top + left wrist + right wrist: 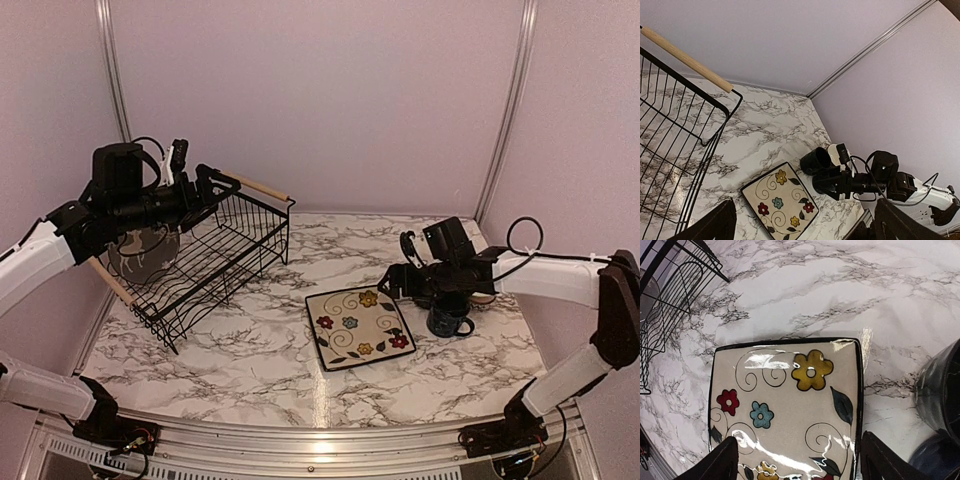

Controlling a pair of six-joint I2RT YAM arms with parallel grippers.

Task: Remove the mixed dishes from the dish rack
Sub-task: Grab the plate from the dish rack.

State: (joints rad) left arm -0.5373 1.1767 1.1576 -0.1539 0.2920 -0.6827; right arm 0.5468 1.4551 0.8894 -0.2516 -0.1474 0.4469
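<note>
The black wire dish rack (pixel 215 255) stands at the left, with a round grey-brown deer plate (pixel 140 250) upright in it. My left gripper (pixel 215 190) hovers open over the rack's far side, nothing between its fingers (pixel 710 225). The square cream flowered plate (pixel 360 325) lies flat on the marble. My right gripper (pixel 395 283) is open just above that plate's right part (pixel 790 400), its fingers (pixel 715 462) spread much less wide than the plate's near end. A dark mug (pixel 450 315) stands right of the plate, and the right wrist view shows a second dark mug (pixel 935 460) beside the first (pixel 940 385).
The rack's wooden handle (pixel 687 60) runs along its far rim. A pale round thing (pixel 836 150) sits behind the mug (pixel 816 161), partly hidden by the right arm (pixel 865 180). Walls close in the back and right sides. Bare marble (pixel 250 360) lies in front of the rack.
</note>
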